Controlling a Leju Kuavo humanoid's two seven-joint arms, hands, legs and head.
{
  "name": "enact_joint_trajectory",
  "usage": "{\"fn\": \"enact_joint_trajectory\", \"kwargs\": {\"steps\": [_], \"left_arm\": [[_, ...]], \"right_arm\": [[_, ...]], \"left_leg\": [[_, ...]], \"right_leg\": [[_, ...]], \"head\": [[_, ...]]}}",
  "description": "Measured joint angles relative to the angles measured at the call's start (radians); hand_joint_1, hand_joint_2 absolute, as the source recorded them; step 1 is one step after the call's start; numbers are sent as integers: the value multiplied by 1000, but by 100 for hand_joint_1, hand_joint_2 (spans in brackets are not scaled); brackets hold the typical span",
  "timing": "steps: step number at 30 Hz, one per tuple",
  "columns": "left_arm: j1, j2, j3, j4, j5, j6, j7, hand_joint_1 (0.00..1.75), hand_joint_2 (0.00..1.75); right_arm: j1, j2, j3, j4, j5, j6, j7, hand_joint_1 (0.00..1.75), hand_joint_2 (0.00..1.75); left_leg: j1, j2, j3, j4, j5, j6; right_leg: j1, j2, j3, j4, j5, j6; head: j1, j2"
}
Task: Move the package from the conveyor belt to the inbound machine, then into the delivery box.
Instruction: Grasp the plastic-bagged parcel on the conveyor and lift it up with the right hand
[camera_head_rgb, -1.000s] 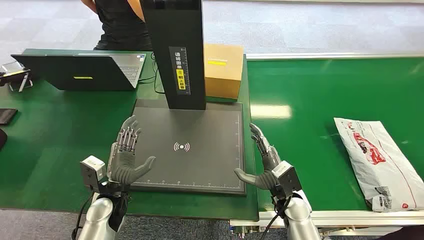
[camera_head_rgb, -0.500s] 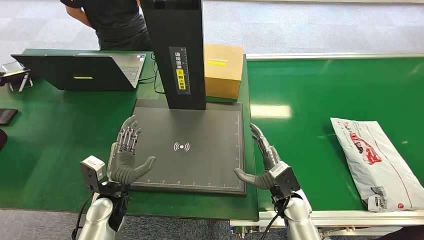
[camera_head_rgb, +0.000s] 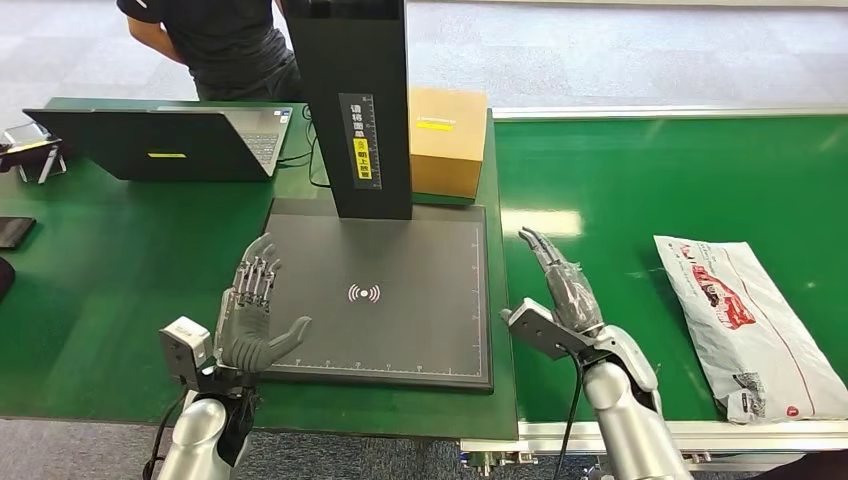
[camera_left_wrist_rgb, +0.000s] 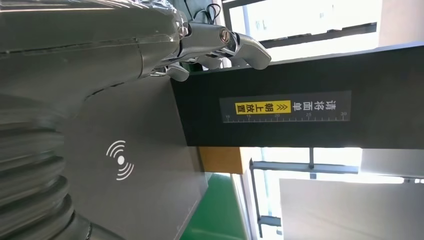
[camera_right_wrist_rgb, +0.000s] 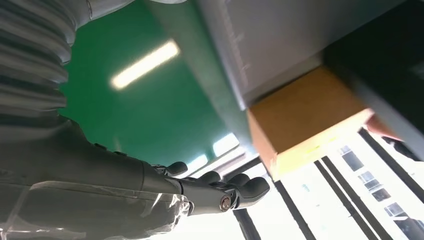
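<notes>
The package (camera_head_rgb: 752, 325), a white plastic mailer with red print, lies flat on the green conveyor belt (camera_head_rgb: 640, 190) at the right. My right hand (camera_head_rgb: 558, 300) hovers open over the belt's left part, fingers stretched forward, well left of the package. My left hand (camera_head_rgb: 252, 315) is open and upright at the near left corner of the inbound machine's dark scan plate (camera_head_rgb: 380, 300), holding nothing. The machine's black column (camera_head_rgb: 358, 100) rises behind the plate. The wrist views show the left hand's fingers (camera_left_wrist_rgb: 220, 42) by the column and the right hand's fingers (camera_right_wrist_rgb: 220, 192) over the belt.
A cardboard box (camera_head_rgb: 447, 140) stands behind the plate's far right corner. An open laptop (camera_head_rgb: 160, 145) sits on the green table at the left, with a person (camera_head_rgb: 215, 45) behind it. Small dark devices lie at the table's left edge.
My right hand has risen and moved right from the plate's near right corner out over the belt. The package has drifted left along the belt. The left hand has stayed put.
</notes>
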Motion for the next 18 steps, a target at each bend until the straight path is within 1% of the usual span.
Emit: {"fn": "enact_joint_trajectory", "kwargs": {"steps": [5,9,13,18], "left_arm": [[6,0,10,0,4,1,-3,0,175],[19,0,24,-3,4,1,-3,0,175],[31,0,33,-7,3,1,-2,0,175],[40,0,39,-11,1,1,-2,0,175]], "right_arm": [[-105,-88,2,66,91,-19,28,0,175],[-171,-156,12,123,154,-45,79,0,175],[-233,-217,15,198,167,-84,110,0,175],[-300,-275,14,335,196,-153,194,0,175]], "left_leg": [[0,0,0,0,0,1],[0,0,0,0,0,1],[0,0,0,0,0,1],[0,-1,0,0,0,1]], "right_leg": [[0,0,0,0,0,0],[0,0,0,0,0,0],[0,-1,0,0,0,0],[0,-1,0,0,0,0]], "head": [[0,0],[0,0],[0,0],[0,0]]}}
